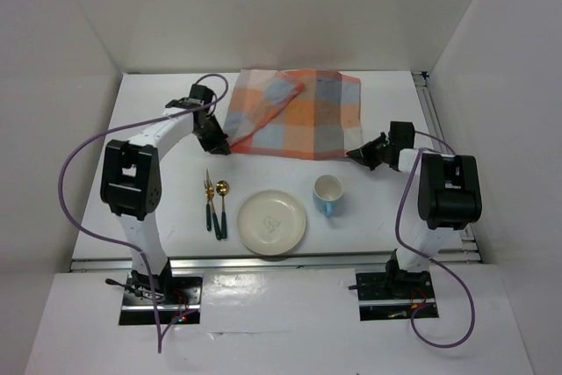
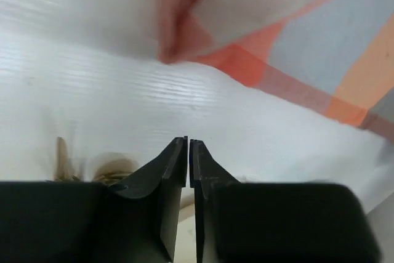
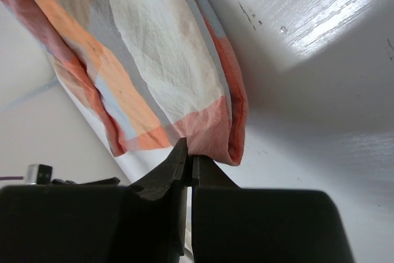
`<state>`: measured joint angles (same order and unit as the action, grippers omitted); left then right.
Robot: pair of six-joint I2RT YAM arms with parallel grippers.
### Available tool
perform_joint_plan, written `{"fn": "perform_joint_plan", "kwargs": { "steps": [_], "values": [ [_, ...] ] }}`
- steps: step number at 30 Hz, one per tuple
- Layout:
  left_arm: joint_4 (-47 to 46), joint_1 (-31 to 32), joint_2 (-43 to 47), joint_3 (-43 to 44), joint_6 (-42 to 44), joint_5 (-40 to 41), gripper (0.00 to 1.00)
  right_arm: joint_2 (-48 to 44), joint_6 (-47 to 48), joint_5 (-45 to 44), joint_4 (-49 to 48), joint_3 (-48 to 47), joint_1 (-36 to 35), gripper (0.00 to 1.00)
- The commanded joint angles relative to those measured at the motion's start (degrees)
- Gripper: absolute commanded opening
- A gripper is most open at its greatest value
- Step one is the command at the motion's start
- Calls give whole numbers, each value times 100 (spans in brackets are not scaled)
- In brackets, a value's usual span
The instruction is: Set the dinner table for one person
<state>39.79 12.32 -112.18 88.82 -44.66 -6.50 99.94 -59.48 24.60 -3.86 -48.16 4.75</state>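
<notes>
The desk (image 1: 360, 239), lying under both arms, is judged partly set: a plate (image 1: 273, 221), blue cup (image 1: 328, 195), fork (image 1: 209, 202) and spoon (image 1: 222, 208) are laid near its front edge, while the checked cloth (image 1: 299, 116) lies further back, one corner folded over, not yet placed with them. The left hand (image 2: 188, 143) is seen closed to a hairline gap, nothing between its fingers, just beside the cloth. The right hand (image 3: 189, 153) is closed with the cloth's near right corner apparently pinched at its tips.
</notes>
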Motion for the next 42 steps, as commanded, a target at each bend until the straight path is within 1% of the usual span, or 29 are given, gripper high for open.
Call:
{"fn": "perform_joint_plan", "kwargs": {
  "steps": [1, 2, 3, 4, 5, 6, 7, 9, 11, 12, 16, 19, 22, 27, 28, 29, 31, 32, 33, 35, 37, 40, 42],
  "values": [
    [-865, -318, 275, -872, -665, -439, 25, 52, 77, -25, -89, -220, -80, 0],
    [-920, -318, 328, -936, -736, -440, 32, 52, 129, 27, -89, -220, -80, 0],
    [-973, -318, 328, -936, -737, -440, 58, 52, 130, 27, -89, -220, -80, 0],
    [-1025, -318, 276, -936, -737, -440, 68, 52, 130, 27, -89, -220, -80, 0],
    [-1026, -318, 215, -849, -737, -440, 82, 52, 182, 27, -89, -220, -80, 0],
    [-930, -318, 40, -770, -641, -387, 87, 104, 183, 97, -89, -220, -80, 0],
    [-929, -318, -31, -647, -553, -387, 87, 105, 183, 98, -89, -220, -80, 0],
    [-877, -370, -181, -533, -343, -325, 82, 105, 183, 159, -89, -158, -27, 0],
    [-877, -370, -418, -357, -210, -325, 80, 105, 183, 159, -89, -158, 25, 0],
    [-877, -370, -471, -356, -105, -378, 77, 105, 235, 159, -89, -158, 26, 0],
    [-1000, -370, -813, -224, 27, -317, 70, 165, 235, 221, -89, -158, 78, 0],
    [-1000, -370, -937, -49, 89, -177, 67, 166, 305, 273, -19, -158, 131, 0],
    [-1254, -370, -937, -49, 159, -54, 67, 166, 358, 273, -19, -106, 184, 0],
    [-1070, -370, -1166, 443, 362, 255, 51, 166, 359, 335, -19, -106, 298, 0],
    [-1018, -370, -1166, 444, 414, 324, 51, 166, 359, 335, -19, -106, 298, 0],
    [-1017, -370, -1166, 444, 415, 325, 47, 218, 359, 335, -19, -106, 298, 0],
    [-1096, -370, -1114, 251, 415, 386, 46, 219, 359, 335, -19, -106, 298, 0],
    [-1183, -370, -1113, 181, 467, 387, 41, 219, 359, 335, -19, -106, 298, 0],
    [-1254, -370, -1026, 119, 467, 456, 30, 280, 419, 335, -19, -106, 298, 0],
    [-1254, -370, -964, 57, 520, 510, 14, 280, 482, 335, 34, -167, 298, 0],
    [-992, -370, -964, 266, 520, 562, 0, 280, 639, 283, 139, -368, 351, 0],
    [-588, -370, -780, 653, 582, 562, 0, 280, 868, 230, 411, -675, 351, 0],
    [-446, -370, -622, 838, 634, 396, 0, 114, 1034, 229, 613, -869, 403, 0]
  ]
}}
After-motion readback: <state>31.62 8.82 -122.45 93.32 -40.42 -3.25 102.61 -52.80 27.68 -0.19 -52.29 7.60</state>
